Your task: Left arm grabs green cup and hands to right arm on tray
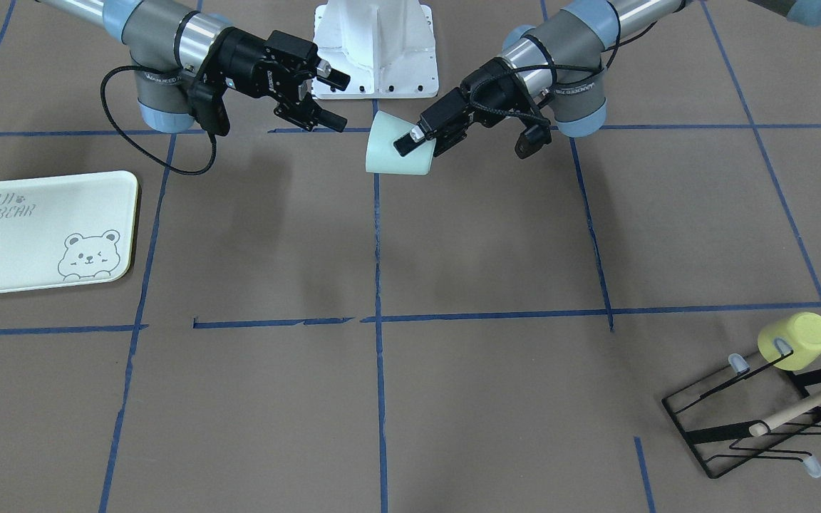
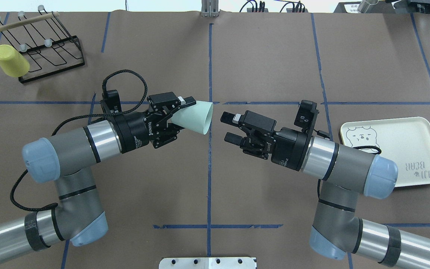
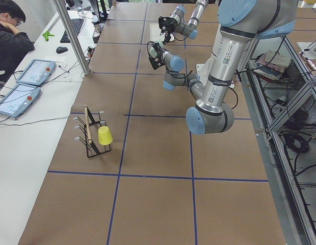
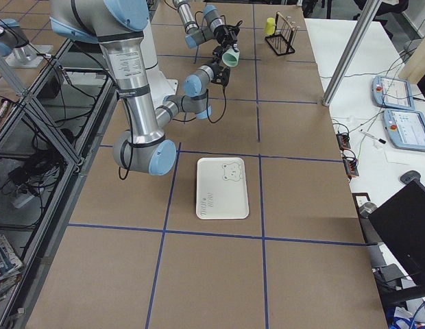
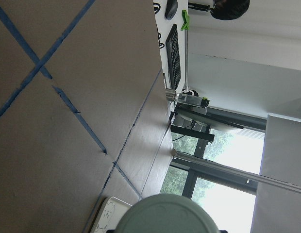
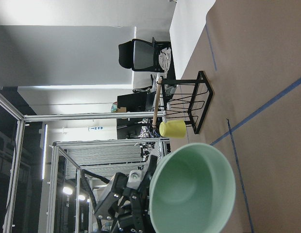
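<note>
At the near edge of the brown-papered table, by the robot's white base plate (image 2: 207, 263), the left arm (image 2: 69, 149) and right arm (image 2: 342, 164) angle in toward the central blue tape line (image 2: 210, 168). The left gripper (image 2: 179, 116) is clamped on the base end of the green cup (image 2: 196, 117), holding it sideways above the table with its open mouth turned toward the right gripper (image 2: 227, 127). That gripper's jaws are spread wide with nothing in them, just short of the cup's rim, a gap showing between the two. The tray (image 2: 401, 142) lies flat on the table on the robot's right, partly hidden behind the right arm's wrist in the overhead view and well apart from the cup. At the far left corner, a yellow cup (image 2: 11, 60) sits upside down on a prong of the black wire rack (image 2: 52, 72), which carries a wooden dowel (image 2: 17, 24) along its top.
</note>
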### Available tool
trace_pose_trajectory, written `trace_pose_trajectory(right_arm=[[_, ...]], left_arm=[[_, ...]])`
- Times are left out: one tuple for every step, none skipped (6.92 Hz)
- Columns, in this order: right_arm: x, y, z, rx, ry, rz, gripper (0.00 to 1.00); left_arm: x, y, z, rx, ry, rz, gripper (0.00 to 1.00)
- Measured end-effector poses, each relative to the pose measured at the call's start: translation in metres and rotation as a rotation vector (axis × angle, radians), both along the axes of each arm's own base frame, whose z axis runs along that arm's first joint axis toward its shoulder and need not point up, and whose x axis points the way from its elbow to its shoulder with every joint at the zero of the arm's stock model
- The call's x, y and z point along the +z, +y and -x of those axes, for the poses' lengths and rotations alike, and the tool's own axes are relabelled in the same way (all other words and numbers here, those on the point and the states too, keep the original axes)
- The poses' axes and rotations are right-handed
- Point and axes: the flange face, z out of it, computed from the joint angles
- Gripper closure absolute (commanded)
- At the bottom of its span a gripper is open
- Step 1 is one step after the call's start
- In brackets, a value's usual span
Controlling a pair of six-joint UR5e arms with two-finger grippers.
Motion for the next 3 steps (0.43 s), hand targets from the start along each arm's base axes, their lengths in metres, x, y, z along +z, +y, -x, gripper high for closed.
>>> trace_pose_trajectory(right_arm=[[-0.001, -0.010, 0.004, -0.006, 0.004, 0.007, 0.02], [-0.002, -0.018, 0.004, -0.017, 0.009, 0.002, 0.02], [-0.004, -0.024, 0.002, -0.025, 0.012, -0.007, 0.02]], left_arm=[[-0.003, 0.001, 0.001, 0.002, 0.005, -0.004, 0.42], [-0.003, 0.004, -0.001, 0.008, 0.006, -0.006, 0.42], [-0.003, 0.007, -0.004, 0.016, 0.005, -0.005, 0.42]])
